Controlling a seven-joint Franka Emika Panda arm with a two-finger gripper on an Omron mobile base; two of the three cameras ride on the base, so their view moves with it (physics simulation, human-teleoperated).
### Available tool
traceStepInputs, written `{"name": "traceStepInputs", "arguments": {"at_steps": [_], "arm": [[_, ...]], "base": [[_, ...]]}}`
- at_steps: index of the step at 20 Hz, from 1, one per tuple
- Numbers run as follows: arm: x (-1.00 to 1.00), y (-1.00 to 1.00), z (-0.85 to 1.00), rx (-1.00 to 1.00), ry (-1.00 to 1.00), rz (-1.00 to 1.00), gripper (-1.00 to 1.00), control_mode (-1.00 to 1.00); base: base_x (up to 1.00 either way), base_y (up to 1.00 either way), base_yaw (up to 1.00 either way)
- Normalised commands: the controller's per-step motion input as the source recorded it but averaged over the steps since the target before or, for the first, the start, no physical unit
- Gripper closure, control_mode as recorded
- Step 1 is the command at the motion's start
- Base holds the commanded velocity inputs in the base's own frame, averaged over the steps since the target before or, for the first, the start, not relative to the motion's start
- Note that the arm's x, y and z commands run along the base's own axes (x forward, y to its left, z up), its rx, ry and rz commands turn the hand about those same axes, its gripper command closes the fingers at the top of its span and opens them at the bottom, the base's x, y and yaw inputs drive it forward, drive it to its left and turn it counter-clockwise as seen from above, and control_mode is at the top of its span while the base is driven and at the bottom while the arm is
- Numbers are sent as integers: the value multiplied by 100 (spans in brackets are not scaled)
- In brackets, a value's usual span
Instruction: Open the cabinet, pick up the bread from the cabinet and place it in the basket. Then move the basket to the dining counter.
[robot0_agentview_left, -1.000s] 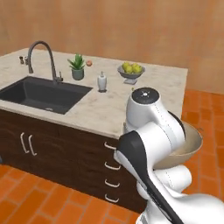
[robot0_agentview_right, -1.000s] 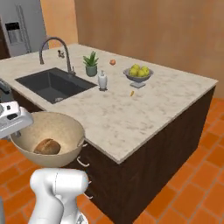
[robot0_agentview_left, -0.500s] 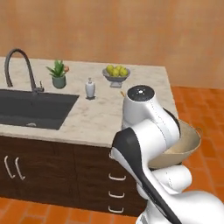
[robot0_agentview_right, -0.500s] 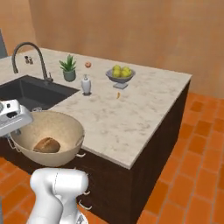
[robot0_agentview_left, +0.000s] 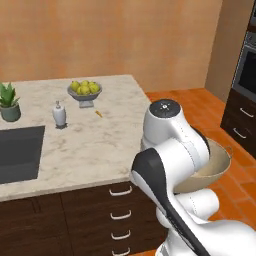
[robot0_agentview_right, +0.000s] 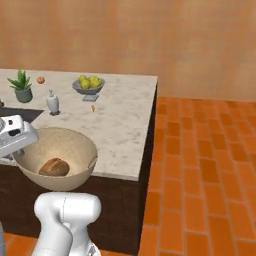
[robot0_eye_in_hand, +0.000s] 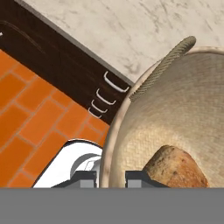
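Observation:
The tan basket hangs in the air in front of the dining counter, just off its front edge. A brown bread loaf lies inside it. My gripper is shut on the basket's left rim. In the hand view the gripper pinches the woven rim, with the basket and the bread to the right. From the left base camera the basket shows behind my arm, to the right of the dining counter. The wall cabinet is out of view.
On the counter stand a grey bowl of yellow fruit, a soap dispenser and a potted plant. The dark sink is at the left. Drawers sit below. An oven column stands right. Orange tile floor is open.
The whole picture has slid left, so the base has turned to the right. The sink has nearly left both views. The basket stays held in the gripper.

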Motion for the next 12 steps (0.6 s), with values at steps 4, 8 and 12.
{"name": "traceStepInputs", "arguments": {"at_steps": [4,8,12], "arm": [[0,0,0,0,0,0,100,100],[0,0,0,0,0,0,100,100],[0,0,0,0,0,0,100,100]], "base": [[2,64,-56],[4,69,-27],[32,42,-1]]}}
